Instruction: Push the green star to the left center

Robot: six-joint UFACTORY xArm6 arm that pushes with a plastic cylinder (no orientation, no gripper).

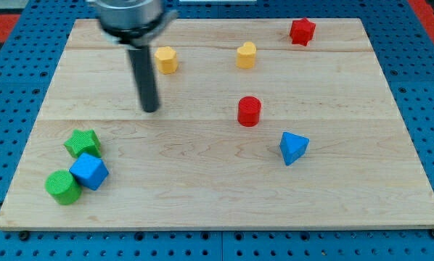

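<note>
The green star [81, 143] lies near the view's lower left on the wooden board [202, 188]. A blue cube [90, 172] touches it just below, and a green cylinder [62, 187] sits against the cube's lower left. My tip [151, 110] rests on the board up and to the right of the green star, clearly apart from it. The dark rod rises from the tip toward the view's top.
A yellow hexagonal block [166, 59] sits just right of the rod. A yellow heart [246, 55], a red star [302, 31], a red cylinder [250, 111] and a blue triangular block [293, 148] lie on the right half.
</note>
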